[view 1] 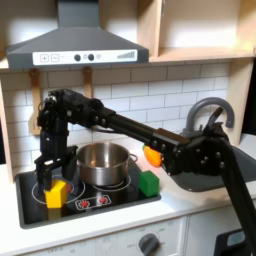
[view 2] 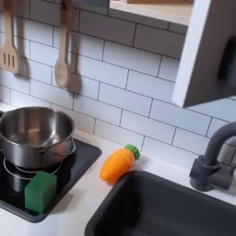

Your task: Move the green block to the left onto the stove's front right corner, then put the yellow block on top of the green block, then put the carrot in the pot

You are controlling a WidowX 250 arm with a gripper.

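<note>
- On the stove's (view 1: 30,205) front right corner, as the first exterior view shows it, we see the green block (view 1: 148,183) already in place; in the second exterior view it sits at that same corner (view 2: 41,192), just in front of the pot.
- So we judge the first step done and the second in hand: the yellow block (view 1: 56,193) sits on the stove's front left part in the first exterior view, well apart from the green one, with the pot between and behind them.
- Our gripper (view 1: 51,166) hangs directly above the yellow block, fingers pointing down and reaching its top. They are spread, not closed on it.
- Since the grasp is not made, we think the next move calls for a short drop so the fingers straddle the block, then closing.
- After that we would need a lift high enough to clear the pot (view 1: 103,163), a carry across the stove front towards the first exterior view's right, and a careful centred set-down, since the green top is a small landing place and a nudge could push it off the corner.
- Beyond the stove, the carrot (view 2: 120,162) lies on the white counter between stove and sink (view 2: 166,207), still outside the pot, so the third step waits.
</note>
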